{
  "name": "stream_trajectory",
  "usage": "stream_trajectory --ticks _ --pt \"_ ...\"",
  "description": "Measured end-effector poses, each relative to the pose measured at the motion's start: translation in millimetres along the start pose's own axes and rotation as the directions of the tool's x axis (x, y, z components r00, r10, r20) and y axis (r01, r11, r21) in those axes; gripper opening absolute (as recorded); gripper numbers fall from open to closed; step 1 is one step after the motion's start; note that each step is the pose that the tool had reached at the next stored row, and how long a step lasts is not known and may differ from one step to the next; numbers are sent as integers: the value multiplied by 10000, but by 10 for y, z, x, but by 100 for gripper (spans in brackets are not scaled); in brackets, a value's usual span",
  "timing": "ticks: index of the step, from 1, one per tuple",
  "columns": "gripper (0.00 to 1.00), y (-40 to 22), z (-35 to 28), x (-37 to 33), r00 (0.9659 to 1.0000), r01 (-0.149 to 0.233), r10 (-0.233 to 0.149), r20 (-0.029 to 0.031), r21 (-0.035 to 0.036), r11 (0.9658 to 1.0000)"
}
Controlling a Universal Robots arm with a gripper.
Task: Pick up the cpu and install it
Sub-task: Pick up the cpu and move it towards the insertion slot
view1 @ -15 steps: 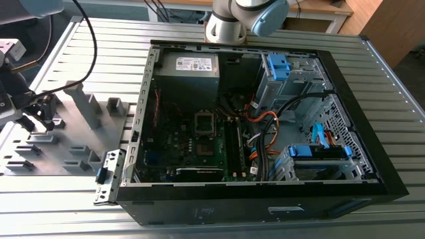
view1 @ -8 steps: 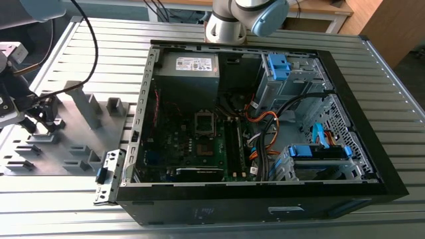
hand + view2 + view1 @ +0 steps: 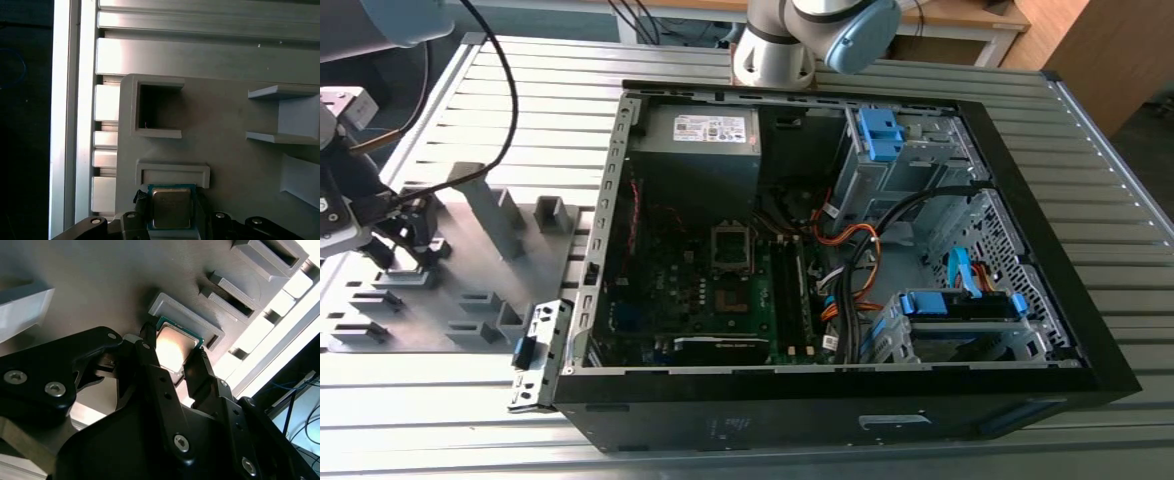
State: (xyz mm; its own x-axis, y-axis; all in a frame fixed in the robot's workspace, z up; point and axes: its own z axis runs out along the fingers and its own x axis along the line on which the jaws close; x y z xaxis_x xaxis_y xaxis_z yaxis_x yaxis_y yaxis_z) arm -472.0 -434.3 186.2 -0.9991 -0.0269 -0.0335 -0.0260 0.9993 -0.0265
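1. In both wrist views we see the claw (image 3: 171, 201) partly open. Its two black fingers (image 3: 141, 199) press on opposite edges of the cpu (image 3: 171, 209).
2. The cpu lies flat, silver top up, over the grey fixture tray (image 3: 235, 165). We cannot tell whether it rests on the tray or is lifted clear.
3. It sits just beside a low raised ledge (image 3: 172, 172) of the tray, near the tray's edge.
4. In the exterior view the tray rests on the slotted desk (image 3: 454, 430) at the exterior view's left. It stands beside the open computer case (image 3: 854, 400), so the cpu is well apart from the green motherboard (image 3: 707, 290).
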Motion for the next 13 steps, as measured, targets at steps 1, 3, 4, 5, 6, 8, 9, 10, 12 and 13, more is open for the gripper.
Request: stream_trajectory --ticks 1,3,4,5,6,8,9,10,12,13 --pt "47 0 2 1 10000 0 0 -3 1 10000" --pt "47 0 2 1 10000 0 0 -5 1 10000" --pt "47 0 2 1 10000 0 0 -5 2 10000" --pt "47 0 3 1 10000 0 0 -4 1 10000" --pt "47 0 5 0 10000 0 0 -3 1 10000" --pt "47 1 16 1 10000 0 0 0 -2 10000" --pt "47 0 17 1 10000 0 0 -2 0 10000" --pt "47 0 17 1 10000 0 0 -2 0 10000" --pt "47 0 17 1 10000 0 0 -4 1 10000" --pt "47 0 18 1 10000 0 0 -3 1 10000"
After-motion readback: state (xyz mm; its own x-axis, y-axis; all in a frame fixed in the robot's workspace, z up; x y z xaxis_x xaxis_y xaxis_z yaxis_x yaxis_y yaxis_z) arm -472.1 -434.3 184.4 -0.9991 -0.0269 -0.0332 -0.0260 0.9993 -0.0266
